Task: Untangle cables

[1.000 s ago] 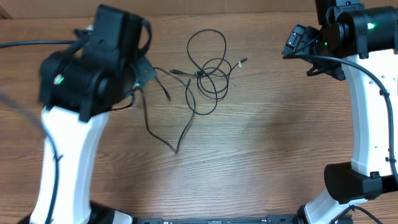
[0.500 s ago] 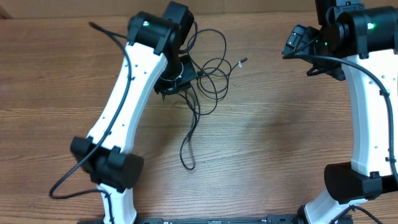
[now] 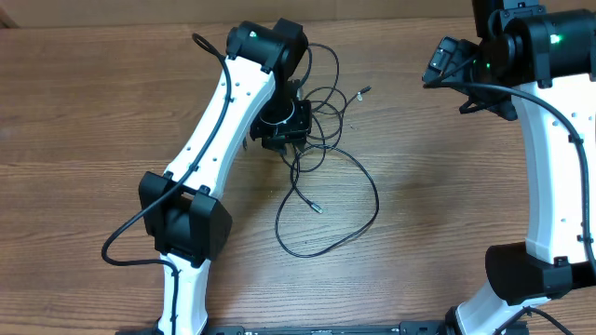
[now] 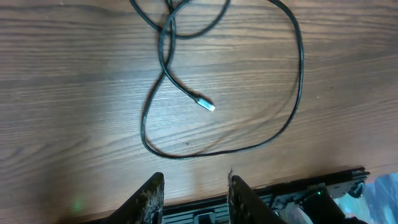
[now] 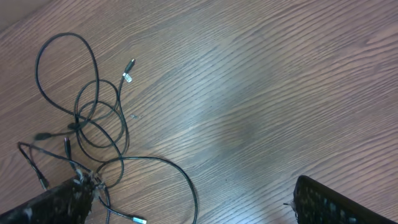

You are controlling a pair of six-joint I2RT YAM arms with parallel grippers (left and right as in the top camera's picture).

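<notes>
The cables (image 3: 321, 104) lie as a tangle of thin black loops at the table's far middle. One cord runs out into a wide loop (image 3: 358, 209) ending in a silvery plug (image 3: 321, 209). Another plug (image 3: 363, 91) points right of the tangle. My left gripper (image 3: 282, 138) hovers over the tangle's left edge. In the left wrist view the gripper (image 4: 196, 194) is open and empty, with the loop (image 4: 292, 93) and silvery plug (image 4: 208, 107) beyond it. My right gripper (image 3: 443, 63) stays raised at the far right; its wrist view shows it (image 5: 193, 205) wide open, well right of the tangle (image 5: 93, 118).
The wooden table (image 3: 93, 112) carries only the cables. The left arm's white links (image 3: 219, 121) slant from the front left to the tangle. The right arm's white column (image 3: 545, 158) stands along the right edge.
My left arm has swung right, from the left side to over the tangle. The cord tail that hung toward the front left now lies as a wide loop to the front right. The right arm has not moved.
</notes>
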